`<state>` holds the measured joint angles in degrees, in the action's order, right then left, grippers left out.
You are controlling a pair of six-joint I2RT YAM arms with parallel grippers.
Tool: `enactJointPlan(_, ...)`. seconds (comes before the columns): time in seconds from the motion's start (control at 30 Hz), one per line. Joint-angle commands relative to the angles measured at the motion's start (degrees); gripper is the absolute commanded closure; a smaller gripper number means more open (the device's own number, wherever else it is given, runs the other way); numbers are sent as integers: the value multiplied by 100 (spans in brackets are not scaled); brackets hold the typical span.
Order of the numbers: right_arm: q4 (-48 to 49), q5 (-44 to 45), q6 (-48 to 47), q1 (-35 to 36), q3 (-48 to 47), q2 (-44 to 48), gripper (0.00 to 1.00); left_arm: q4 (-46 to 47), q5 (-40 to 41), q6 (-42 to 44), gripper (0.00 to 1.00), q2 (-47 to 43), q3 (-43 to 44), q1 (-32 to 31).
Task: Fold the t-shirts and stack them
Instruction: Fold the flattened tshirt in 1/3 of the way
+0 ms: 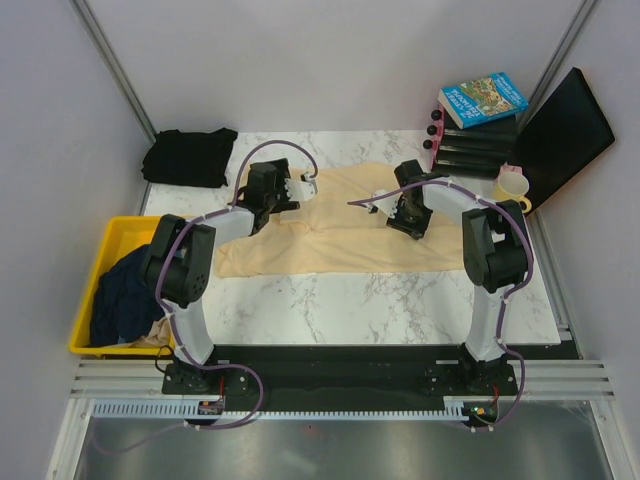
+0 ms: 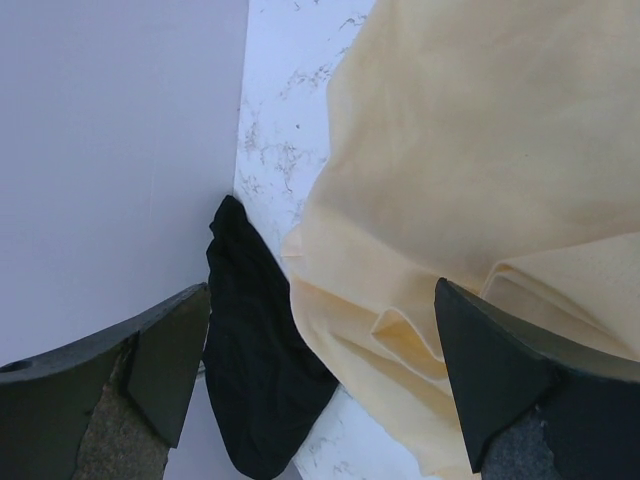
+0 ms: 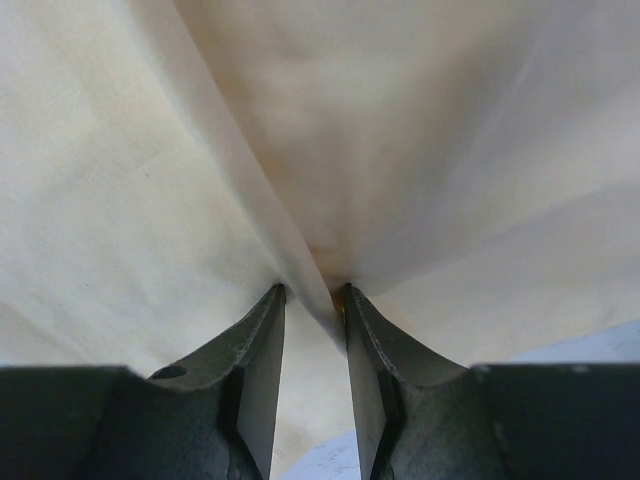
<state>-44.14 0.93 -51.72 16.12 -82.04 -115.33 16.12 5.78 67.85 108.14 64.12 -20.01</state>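
Note:
A large cream-yellow t-shirt (image 1: 340, 235) lies spread and creased across the middle of the marble table. My right gripper (image 1: 403, 222) is on its right part; in the right wrist view the gripper (image 3: 314, 290) is part open around a raised fold of the cream shirt (image 3: 330, 150). My left gripper (image 1: 303, 187) hovers over the shirt's back left edge. It is wide open (image 2: 322, 288) and empty above the cream shirt (image 2: 470, 170), with the black shirt (image 2: 255, 350) beyond. The black shirt (image 1: 190, 158) lies bunched at the back left corner. A dark navy shirt (image 1: 122, 295) sits in a bin.
A yellow bin (image 1: 85, 300) stands off the table's left edge. At the back right are a yellow mug (image 1: 510, 187), a stack of dark trays (image 1: 480, 148) with a book (image 1: 483, 100) on top, and a leaning black panel (image 1: 562, 135). Walls close in at the left and back.

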Motion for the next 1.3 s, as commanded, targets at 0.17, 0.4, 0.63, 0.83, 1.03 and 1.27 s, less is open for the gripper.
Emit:
enactJointPlan(0.17,-68,-277,92,93,144,-192,61,-2241,-1656,51,0,-1284,-163,164)
enactJointPlan(0.4,-77,-339,110,102,74,-236,61,-3308,-2669,457,0,-1340,-233,305)
enactJointPlan(0.63,-147,-286,49,111,-58,-271,61,-3475,-2899,492,0,-559,504,296)
enactJointPlan(0.83,-139,-277,83,111,48,-209,62,-3484,-2846,597,0,-188,856,296)
enactJointPlan(1.03,-130,-286,119,111,83,-209,63,-3484,-2872,659,0,-135,883,296)
enactJointPlan(1.27,-139,-277,110,111,-22,-297,63,-3484,-3013,545,2,-91,945,296)
